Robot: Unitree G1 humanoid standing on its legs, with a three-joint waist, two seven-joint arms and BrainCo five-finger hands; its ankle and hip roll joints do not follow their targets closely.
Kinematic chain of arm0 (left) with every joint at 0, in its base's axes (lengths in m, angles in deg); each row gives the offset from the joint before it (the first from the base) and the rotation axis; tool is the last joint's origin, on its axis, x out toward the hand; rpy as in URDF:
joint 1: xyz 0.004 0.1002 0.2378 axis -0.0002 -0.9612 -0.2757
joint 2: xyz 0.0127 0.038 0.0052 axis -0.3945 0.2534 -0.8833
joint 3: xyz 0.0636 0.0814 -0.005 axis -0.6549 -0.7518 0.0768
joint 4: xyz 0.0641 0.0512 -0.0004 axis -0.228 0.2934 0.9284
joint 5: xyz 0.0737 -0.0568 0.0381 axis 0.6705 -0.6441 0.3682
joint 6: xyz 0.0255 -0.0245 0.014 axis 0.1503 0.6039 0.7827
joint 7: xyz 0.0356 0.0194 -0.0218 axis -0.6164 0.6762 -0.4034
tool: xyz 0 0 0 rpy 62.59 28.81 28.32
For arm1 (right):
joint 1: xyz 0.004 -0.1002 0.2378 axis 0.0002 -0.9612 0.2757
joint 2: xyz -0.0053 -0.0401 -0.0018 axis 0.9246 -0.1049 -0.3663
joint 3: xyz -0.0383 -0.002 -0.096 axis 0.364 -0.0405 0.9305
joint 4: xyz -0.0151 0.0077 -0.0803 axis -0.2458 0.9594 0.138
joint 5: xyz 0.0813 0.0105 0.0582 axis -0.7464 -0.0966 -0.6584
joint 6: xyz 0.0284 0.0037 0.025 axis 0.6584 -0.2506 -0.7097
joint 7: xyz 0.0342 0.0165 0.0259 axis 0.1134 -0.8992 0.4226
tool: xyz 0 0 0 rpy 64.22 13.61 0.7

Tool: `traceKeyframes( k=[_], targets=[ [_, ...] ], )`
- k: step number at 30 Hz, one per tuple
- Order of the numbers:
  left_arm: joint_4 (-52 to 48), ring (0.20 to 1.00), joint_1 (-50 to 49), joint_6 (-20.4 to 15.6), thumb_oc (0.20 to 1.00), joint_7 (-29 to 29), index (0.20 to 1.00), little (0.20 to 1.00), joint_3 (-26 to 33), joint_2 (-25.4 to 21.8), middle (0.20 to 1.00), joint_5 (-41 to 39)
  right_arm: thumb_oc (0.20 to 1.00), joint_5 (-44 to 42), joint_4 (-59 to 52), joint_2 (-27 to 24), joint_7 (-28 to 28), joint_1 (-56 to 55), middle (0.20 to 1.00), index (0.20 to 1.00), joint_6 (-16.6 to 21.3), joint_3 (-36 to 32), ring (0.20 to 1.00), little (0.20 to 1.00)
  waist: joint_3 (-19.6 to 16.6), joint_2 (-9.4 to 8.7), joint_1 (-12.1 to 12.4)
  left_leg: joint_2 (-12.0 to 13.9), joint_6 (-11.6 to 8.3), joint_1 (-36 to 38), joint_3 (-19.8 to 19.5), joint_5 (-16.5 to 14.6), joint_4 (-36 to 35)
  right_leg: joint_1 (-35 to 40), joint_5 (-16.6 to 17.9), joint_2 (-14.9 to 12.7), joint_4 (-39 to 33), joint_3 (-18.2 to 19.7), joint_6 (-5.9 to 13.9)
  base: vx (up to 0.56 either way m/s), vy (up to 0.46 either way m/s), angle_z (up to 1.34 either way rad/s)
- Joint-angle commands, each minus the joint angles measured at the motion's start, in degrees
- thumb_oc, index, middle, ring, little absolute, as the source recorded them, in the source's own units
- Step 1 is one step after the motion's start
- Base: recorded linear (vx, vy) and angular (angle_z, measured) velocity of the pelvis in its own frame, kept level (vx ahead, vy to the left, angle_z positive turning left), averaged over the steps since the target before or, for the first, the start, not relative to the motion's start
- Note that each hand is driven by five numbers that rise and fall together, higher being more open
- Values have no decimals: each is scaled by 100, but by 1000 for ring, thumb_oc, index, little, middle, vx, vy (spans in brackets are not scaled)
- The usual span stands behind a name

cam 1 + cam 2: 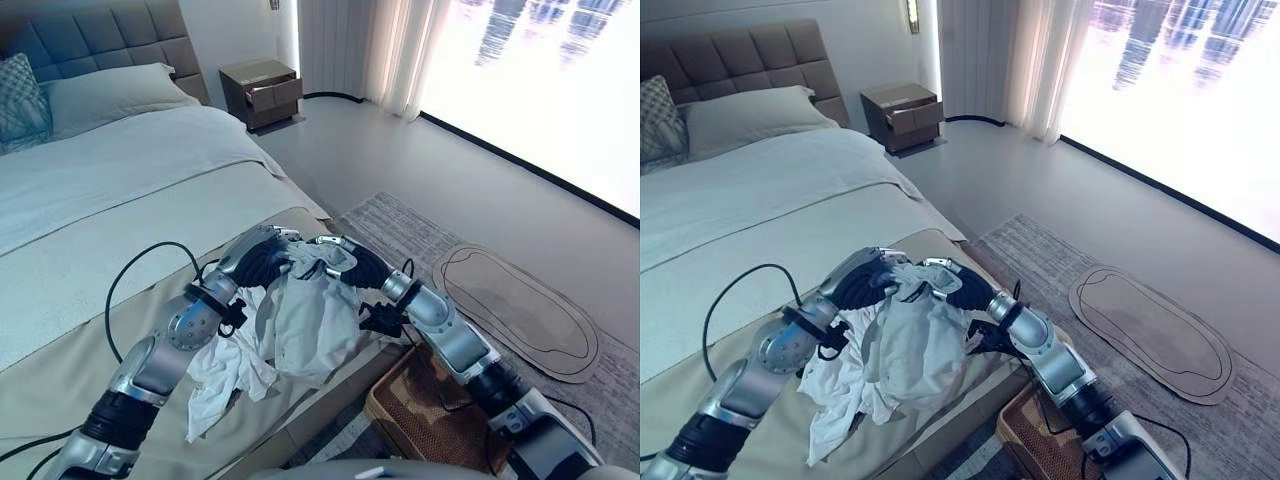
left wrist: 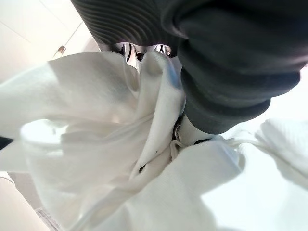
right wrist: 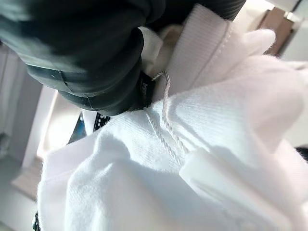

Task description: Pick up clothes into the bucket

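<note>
Where the bed (image 1: 90, 230) meets its foot edge, both arms reach in and meet over a bunch of white clothes (image 1: 305, 325). The left hand (image 1: 262, 262) comes from the lower left, forearm angled up across the tan cover, dark ribbed back turned upward, its fingers clenched into the top of the cloth. The right hand (image 1: 352, 264) comes from the lower right, elbow bent out over the floor, and grasps the same bunch from the other side, so the two hands sit just beside each other with a fold of cloth between them. In the left wrist view, cloth is bunched up against the dark cover and silver fingers (image 2: 127, 52) are pressed into a fold. In the right wrist view, white knit with a loose tag string is packed tight against the cover.

The clothes hang from the hands as a crumpled, pale mass, draping down onto the tan cover just inside the foot edge of the bed, with a second white piece trailing low on the cover by the left forearm. A brown woven basket (image 1: 425, 415) stands on the rug (image 1: 400, 225) below the right arm, beside the bed. A nightstand (image 1: 262, 92) stands by the far wall.
</note>
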Motion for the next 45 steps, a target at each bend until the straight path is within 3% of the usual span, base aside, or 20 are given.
traceKeyframes(
  k=[1, 5, 7, 8, 21, 30, 34, 42, 45],
  targets=[
    [-694, 200, 722, -484, 200, -861, 200, 200, 510, 265, 200, -666, 200, -32, 305, 18, 79, -337, 200, 200, -118, 681, 200, 200, -120, -247, 15, 146, 7, -147, -103, -451, 450, -290, 288, -493, 97, 282, 306, 0, 0, 0],
    [-650, 200, 555, -504, 200, -1095, 200, 200, 612, 323, 200, -745, 200, 97, 411, -73, -231, -545, 200, 200, -48, 411, 200, 200, -118, -248, 7, 144, 5, -145, -110, -450, 451, -290, 296, -503, 102, 278, 312, 0, 0, 0],
    [-636, 912, 455, -525, 912, -1201, 912, 912, 666, 351, 912, -813, 200, 73, 507, -109, -366, -700, 200, 200, -49, 241, 200, 200, -118, -253, -5, 139, 4, -150, -104, -450, 459, -293, 297, -504, 107, 277, 317, 0, 0, 0],
    [-613, 1000, 394, -526, 1000, -1270, 1000, 1000, 707, 372, 1000, -806, 200, 111, 512, -151, -437, -774, 200, 200, -36, 146, 200, 200, -120, -257, -12, 137, 3, -152, -104, -451, 461, -293, 296, -505, 108, 283, 316, 0, 0, 0],
    [-159, 1000, -287, -533, 1000, -1878, 1000, 1000, 1196, 828, 1000, -1243, 200, 2, 576, -414, -992, -1625, 200, 200, 86, -956, 200, 200, -107, -293, -61, 132, 6, -178, -103, -441, 457, -319, 305, -514, 110, 291, 326, 0, 0, 0],
    [554, 1000, -987, -829, 1000, -2031, 1000, 1000, 1402, 1260, 1000, -2061, 200, 54, 326, -549, -1695, -2211, 200, 200, 338, -2099, 200, 200, -49, -289, -94, 141, 13, -168, -93, -519, 498, -301, 260, -506, 122, 305, 342, 12, -3, 0],
    [993, 1000, -1428, -922, 1000, -1944, 1000, 1000, 1554, 1445, 1000, -2381, 200, 314, 438, -560, -2232, -2554, 200, 200, 419, -2906, 200, 200, 5, -297, -121, 130, 26, -208, -88, -541, 548, -325, 259, -519, 141, 307, 355, 0, 0, 0],
    [1178, 1000, -1776, -1041, 1000, -1419, 1000, 1000, 1664, 1821, 1000, -3483, 200, 586, 916, -563, -2904, -2550, 200, 200, 443, -3601, 200, 200, 163, -283, -108, 93, 74, -351, -58, -623, 730, -467, 243, -565, 270, 378, 373, -12, -2, -3],
    [1127, 1000, -1778, -1037, 1000, -1201, 1000, 1000, 1666, 1954, 1000, -4091, 200, 509, 1339, -524, -3233, -2297, 200, 200, 435, -3784, 200, 200, 406, -240, -137, 50, 123, -489, -14, -680, 877, -701, 171, -633, 594, 449, 380, -79, 16, -8]
  ],
)
